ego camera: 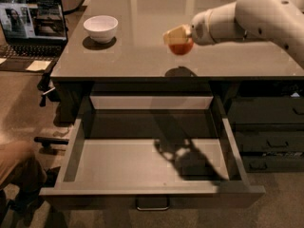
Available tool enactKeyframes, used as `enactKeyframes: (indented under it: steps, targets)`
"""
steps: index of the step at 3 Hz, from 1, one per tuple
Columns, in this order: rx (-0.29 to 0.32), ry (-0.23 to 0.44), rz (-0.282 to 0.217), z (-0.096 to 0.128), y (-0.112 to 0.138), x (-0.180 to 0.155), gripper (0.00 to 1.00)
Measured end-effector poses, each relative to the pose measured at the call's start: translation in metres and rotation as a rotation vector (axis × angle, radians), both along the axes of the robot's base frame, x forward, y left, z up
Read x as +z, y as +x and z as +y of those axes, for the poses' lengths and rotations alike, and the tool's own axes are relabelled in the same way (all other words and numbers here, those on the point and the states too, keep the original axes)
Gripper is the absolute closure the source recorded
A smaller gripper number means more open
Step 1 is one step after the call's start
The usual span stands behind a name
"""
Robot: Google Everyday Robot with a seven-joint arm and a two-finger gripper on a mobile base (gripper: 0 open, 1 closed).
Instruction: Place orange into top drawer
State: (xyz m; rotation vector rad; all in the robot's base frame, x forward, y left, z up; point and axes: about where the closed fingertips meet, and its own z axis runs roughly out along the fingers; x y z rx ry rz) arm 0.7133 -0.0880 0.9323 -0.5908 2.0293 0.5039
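Clearly the gripper is clamped around the orange, lifted above the desk.

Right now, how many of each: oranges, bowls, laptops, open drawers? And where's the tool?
orange: 1, gripped by the tool, lifted above the desk near its front edge
bowl: 1, on the desk
laptop: 1, left of the desk
top drawer: 1, open
Total: 4
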Motion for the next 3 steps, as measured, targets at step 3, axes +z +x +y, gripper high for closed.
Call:
enactKeyframes:
  steps: [3]
  targets:
    - [-0.003,0.055,0.246,-0.003,-0.127,-0.108,1.00]
